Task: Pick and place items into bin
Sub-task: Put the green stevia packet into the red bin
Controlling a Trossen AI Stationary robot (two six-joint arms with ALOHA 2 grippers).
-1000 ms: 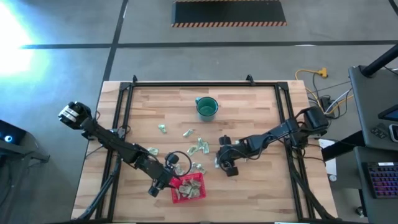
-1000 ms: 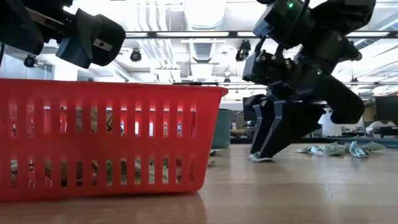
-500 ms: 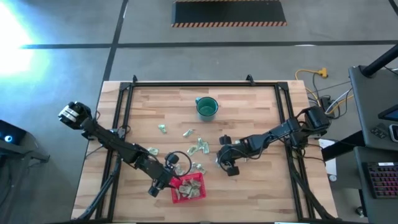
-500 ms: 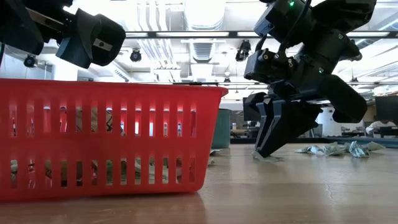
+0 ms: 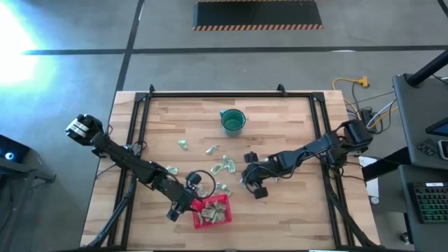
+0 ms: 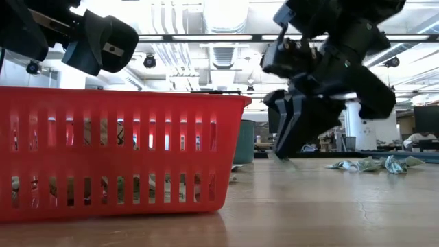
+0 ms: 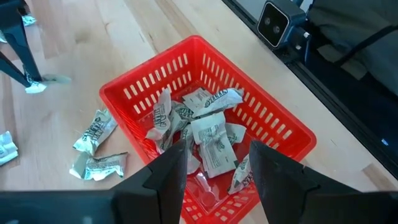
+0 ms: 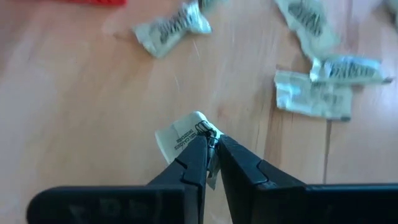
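Wood desk (image 5: 294,140): right gripper (image 8: 210,144) jaws pinched on 1 packet (image 8: 181,134), lifted off the desk beside loose packets (image 8: 317,93). Left gripper (image 7: 214,168) over red bin (image 7: 140,81), jaws apart, holding nothing.

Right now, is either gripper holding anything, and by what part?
The right gripper pinches one packet by its crimped end. The left gripper, open over the bin, holds nothing.
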